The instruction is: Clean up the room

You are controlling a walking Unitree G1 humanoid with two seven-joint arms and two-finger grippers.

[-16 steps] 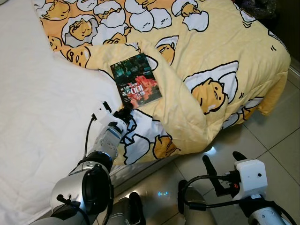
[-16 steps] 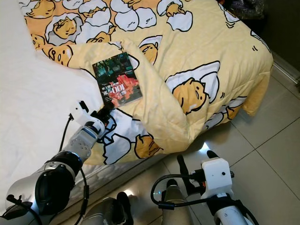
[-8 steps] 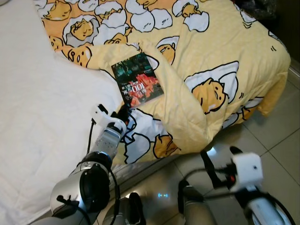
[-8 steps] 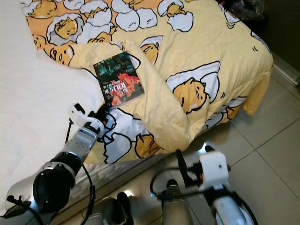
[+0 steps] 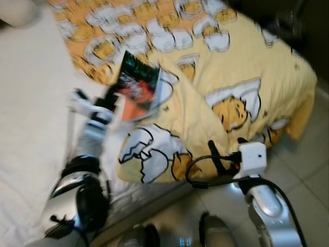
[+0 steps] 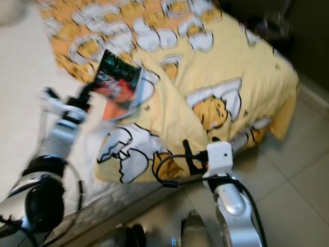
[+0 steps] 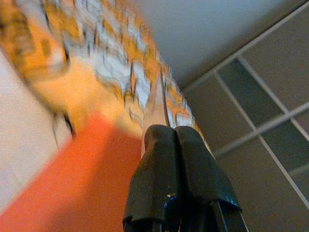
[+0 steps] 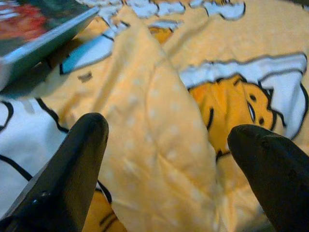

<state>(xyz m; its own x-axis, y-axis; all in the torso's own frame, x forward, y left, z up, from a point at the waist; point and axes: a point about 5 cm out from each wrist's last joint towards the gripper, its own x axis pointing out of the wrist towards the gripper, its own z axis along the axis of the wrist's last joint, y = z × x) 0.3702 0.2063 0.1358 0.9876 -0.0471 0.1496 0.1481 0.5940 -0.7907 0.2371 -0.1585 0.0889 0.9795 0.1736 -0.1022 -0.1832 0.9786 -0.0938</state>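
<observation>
— Fingers first: our left gripper (image 7: 176, 145) is pinched tight on the book (image 5: 138, 85), holding its near edge so the far end tips up off the quilt (image 5: 247, 62).

— Why grip the edge?

— We judge a thin flat paperback offers nothing else to take. Its glossy dark cover bows a little in the grasp.

— And our right gripper (image 8: 169, 159)?

— Spread wide, grasping nothing, poised over the near right fold of the quilt.

— How does the bedding look?

— Soft, padded yellow cloth printed with egg cartoons, rumpled into a ridge right of the book; the plain white sheet (image 5: 25, 98) lies to the left. Both eye views are blurred.
</observation>
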